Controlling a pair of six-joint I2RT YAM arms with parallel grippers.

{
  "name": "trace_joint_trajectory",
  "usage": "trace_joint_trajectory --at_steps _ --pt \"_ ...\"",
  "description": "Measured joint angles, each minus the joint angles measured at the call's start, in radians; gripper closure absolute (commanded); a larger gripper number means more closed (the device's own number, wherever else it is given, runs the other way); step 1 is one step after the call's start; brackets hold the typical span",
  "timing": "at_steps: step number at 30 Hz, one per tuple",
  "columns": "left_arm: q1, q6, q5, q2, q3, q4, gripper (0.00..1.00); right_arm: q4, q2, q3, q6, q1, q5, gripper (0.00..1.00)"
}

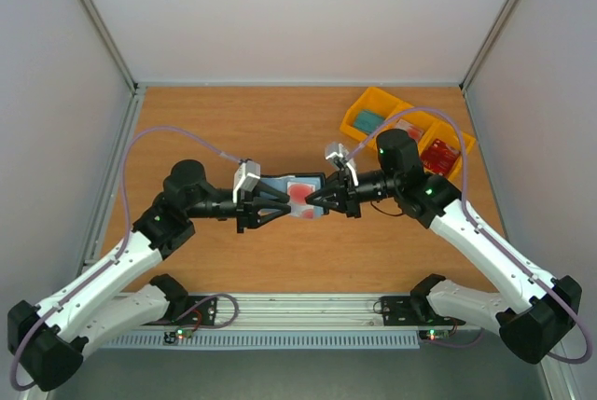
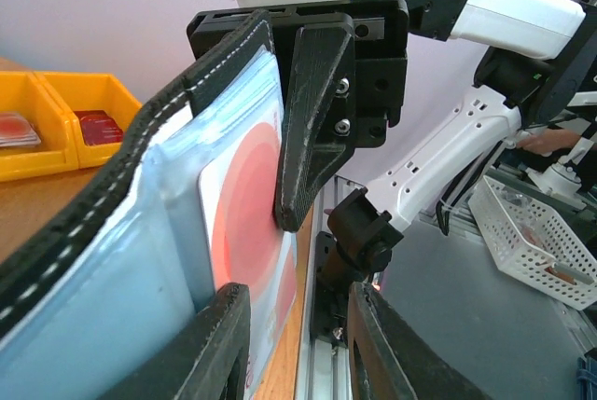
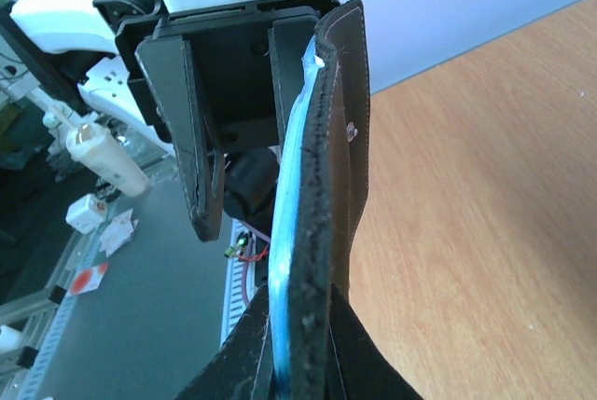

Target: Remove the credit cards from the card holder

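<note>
**Card extraction, grasp stage.** Both arms reached in from their bases on the near edge of the counter (image 1: 280,130) and met over its middle. The card holder (image 2: 112,307) hung between them on edge, clear of the wood.

The right tool (image 1: 317,200) was clamped shut on the holder's dark stitched margin. In the left wrist view, one of its fingers also pressed flat against the inner face.

The left tool (image 2: 297,335) faced it from the opposite side with its jaws partly apart. They straddled the lower edge of a credit card (image 2: 247,223), which was pale with a large red disc. One finger lay close against the holder's pale blue lining and the other stood off with a visible gap, so nothing was yet pinched.

The card sat mostly inside its pocket, with its face and one long edge exposed. Whether other cards lay behind it could not be told.

The step in hand was judged to be securing the first card, with removal not yet begun. The next move would call for the left jaws to close on the card alone, without catching the lining. A straight pull along the pocket's opening would follow, while the right tool braced the holder against it.

A yellow three-compartment tray (image 1: 410,125) stood at the far right corner of the counter, well apart. It held small teal and red items.
</note>
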Motion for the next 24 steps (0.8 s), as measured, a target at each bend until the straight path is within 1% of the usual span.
trace_joint_trajectory --at_steps 12,19,22,24 --pt "0.008 0.007 0.021 -0.003 0.005 -0.022 0.69 -0.052 -0.002 0.01 -0.079 -0.015 -0.042 0.98" --pt "0.014 0.008 0.008 -0.002 0.006 -0.045 0.69 -0.082 -0.008 0.03 -0.11 -0.042 -0.1 0.98" --pt "0.014 0.0 0.009 0.001 0.005 -0.024 0.74 -0.051 -0.007 0.03 -0.091 -0.043 -0.112 0.99" --pt "0.017 -0.019 0.009 0.006 -0.008 0.037 0.76 0.0 0.0 0.029 -0.053 -0.044 -0.119 0.99"
